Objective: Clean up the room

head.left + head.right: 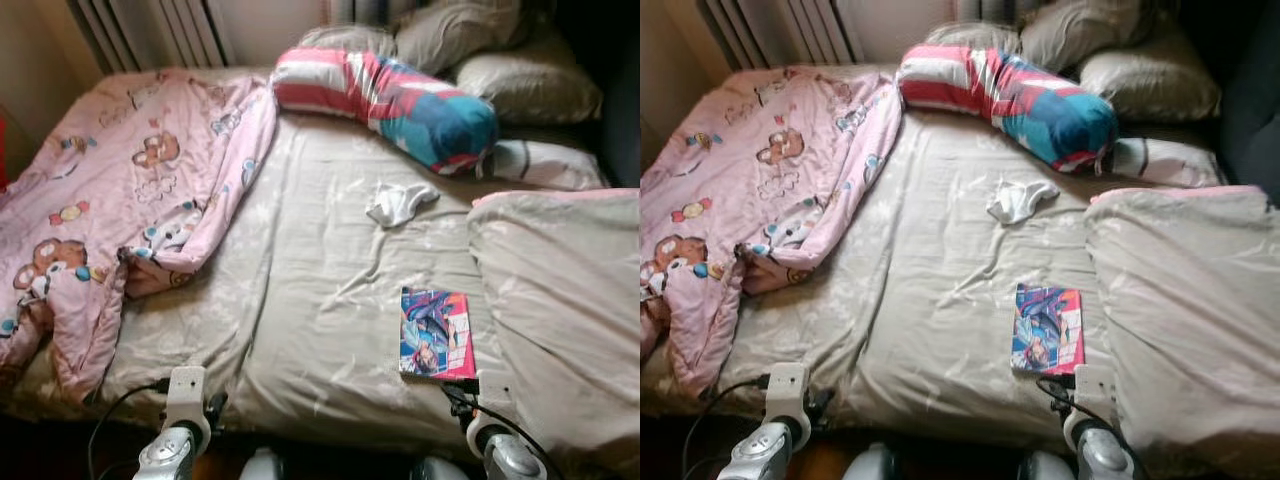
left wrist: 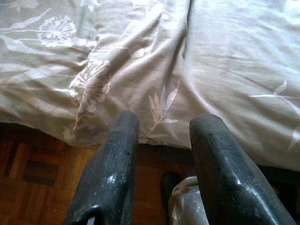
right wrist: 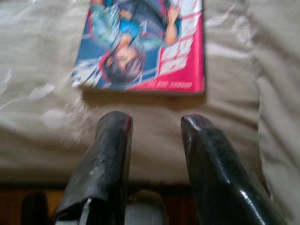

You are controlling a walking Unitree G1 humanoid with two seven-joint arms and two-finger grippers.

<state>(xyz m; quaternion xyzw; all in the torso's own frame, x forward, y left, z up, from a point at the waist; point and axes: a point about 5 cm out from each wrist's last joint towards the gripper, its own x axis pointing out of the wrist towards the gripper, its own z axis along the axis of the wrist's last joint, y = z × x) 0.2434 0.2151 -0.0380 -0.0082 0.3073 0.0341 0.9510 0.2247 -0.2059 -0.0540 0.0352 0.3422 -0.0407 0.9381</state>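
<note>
The right gripper [image 3: 152, 122] hangs with fingers spread wide and empty just short of the glossy pink-and-blue comic book [image 3: 143, 44], lying flat near the bed's foot edge, lined up to grasp it. The left gripper [image 2: 161, 122], equally wide, idles over the beige floral bedsheet [image 2: 225, 56].

Comic book [image 1: 437, 333] on beige bed sheet [image 1: 320, 280], pink blanket [image 1: 120, 200]

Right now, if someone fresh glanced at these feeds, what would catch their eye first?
Likely the striped red, white and teal bolster pillow lying across the head of the bed, and the pink teddy-bear quilt bunched on the robot's left side. Next, the bright comic book flat on the beige sheet near the foot edge, just ahead of the open right tool, and a small white cloth mid-bed.
</note>
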